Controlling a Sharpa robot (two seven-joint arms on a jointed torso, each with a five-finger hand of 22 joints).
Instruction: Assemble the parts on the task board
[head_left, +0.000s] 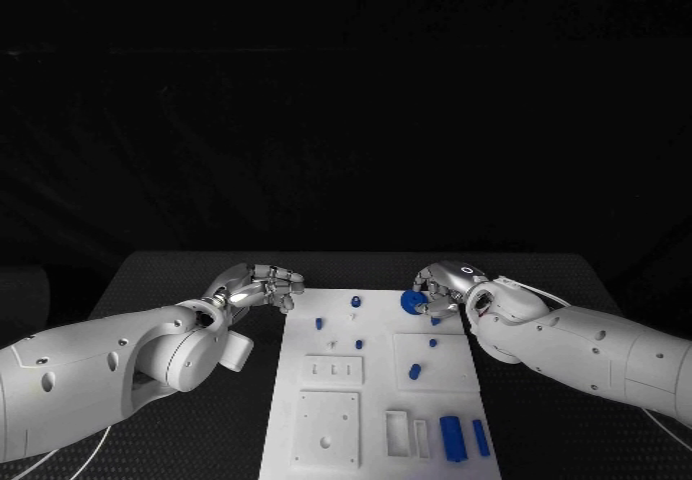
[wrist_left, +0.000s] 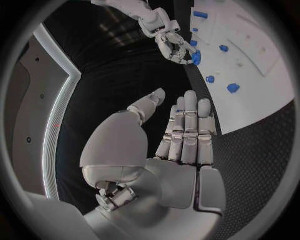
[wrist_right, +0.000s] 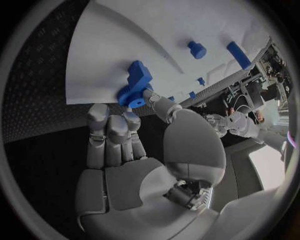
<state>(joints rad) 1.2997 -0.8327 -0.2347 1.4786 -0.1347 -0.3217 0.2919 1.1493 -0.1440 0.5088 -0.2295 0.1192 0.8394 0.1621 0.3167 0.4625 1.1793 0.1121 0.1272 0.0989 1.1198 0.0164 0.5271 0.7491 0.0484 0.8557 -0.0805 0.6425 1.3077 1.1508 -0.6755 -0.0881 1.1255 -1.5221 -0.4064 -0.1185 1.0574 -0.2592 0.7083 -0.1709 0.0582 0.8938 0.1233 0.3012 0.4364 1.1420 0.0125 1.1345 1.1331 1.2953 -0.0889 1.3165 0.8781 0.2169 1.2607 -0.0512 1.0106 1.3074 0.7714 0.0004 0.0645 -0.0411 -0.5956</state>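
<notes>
The white task board (head_left: 378, 400) lies in the middle of the black table. At its far edge my right hand (head_left: 450, 284) pinches a round blue part (head_left: 413, 301) between thumb and fingers; the right wrist view shows this blue part (wrist_right: 134, 86) as a disc with a block on it, at the fingertips (wrist_right: 130, 116) over the board's edge (wrist_right: 100, 75). My left hand (head_left: 260, 287) hovers just off the board's far left corner, holding nothing. Its fingers (wrist_left: 187, 127) are stretched out, thumb apart. The left wrist view also shows the right hand (wrist_left: 170, 44) with the blue part (wrist_left: 197, 57).
Several small blue pegs stand on the board, among them one (head_left: 319, 323) near the left edge and one (head_left: 414, 371) mid-board. Two long blue bars (head_left: 453, 438) lie at the near right. White raised blocks (head_left: 327, 430) sit at the near left.
</notes>
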